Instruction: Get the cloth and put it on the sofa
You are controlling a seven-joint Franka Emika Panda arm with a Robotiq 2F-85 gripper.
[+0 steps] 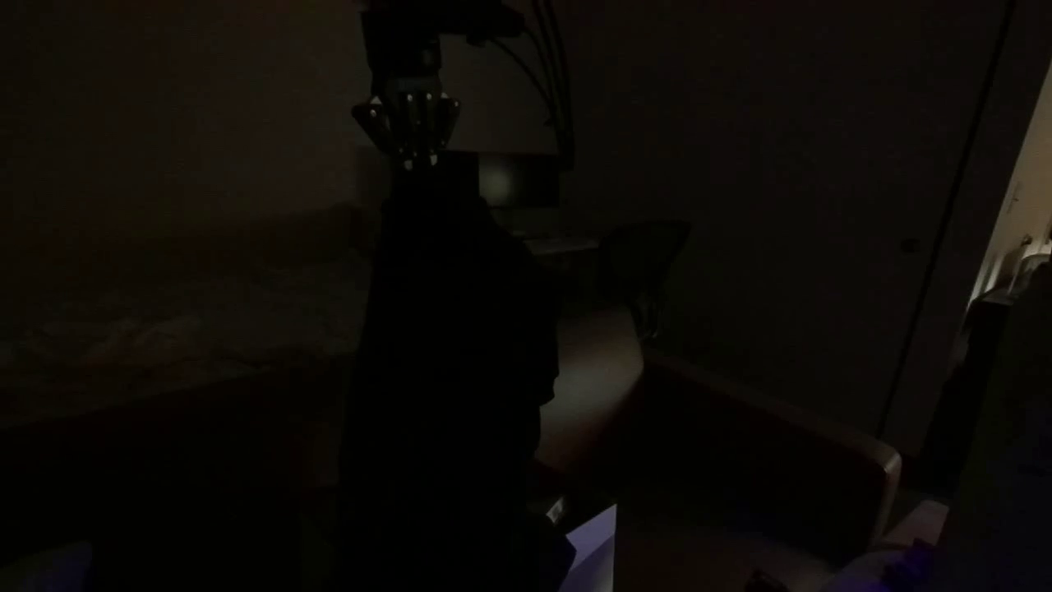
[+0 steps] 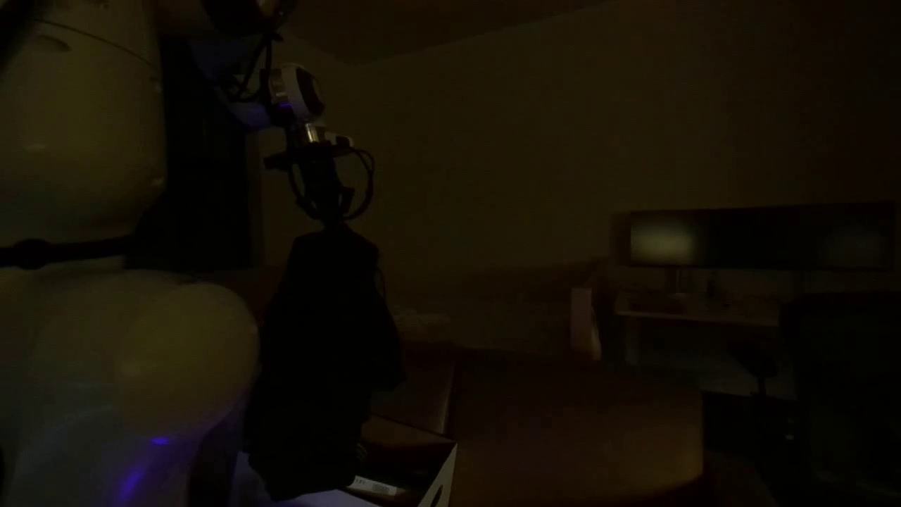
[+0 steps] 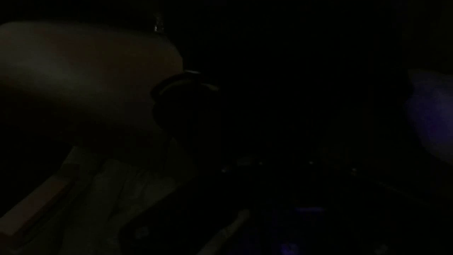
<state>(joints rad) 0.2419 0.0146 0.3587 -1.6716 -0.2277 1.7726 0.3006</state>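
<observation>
Folds lost in darkness, the cloth (image 2: pixel 324 352) hangs pinched in the gripper (image 2: pixel 334 220); at the gripper's six o'clock it part-hides a white box (image 2: pixel 445 466); sofa (image 2: pixel 577 419) at four.

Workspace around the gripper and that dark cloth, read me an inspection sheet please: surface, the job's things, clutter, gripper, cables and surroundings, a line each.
Surface: brown sofa, dimly lit, partly hidden behind the cloth in an exterior view.
Job's things: the near-black cloth hangs long from the gripper, not yet laid on the sofa.
Clutter: open box by the cloth's lower end, a pale labelled item showing in it; whether cloth and box touch cannot be told.
Gripper: closed on the cloth's gathered top.
Cables: dark cables loop beside the gripper.
Surroundings: very dim room with a screen, desk and chair; the wrist view is too dark to add much.
</observation>
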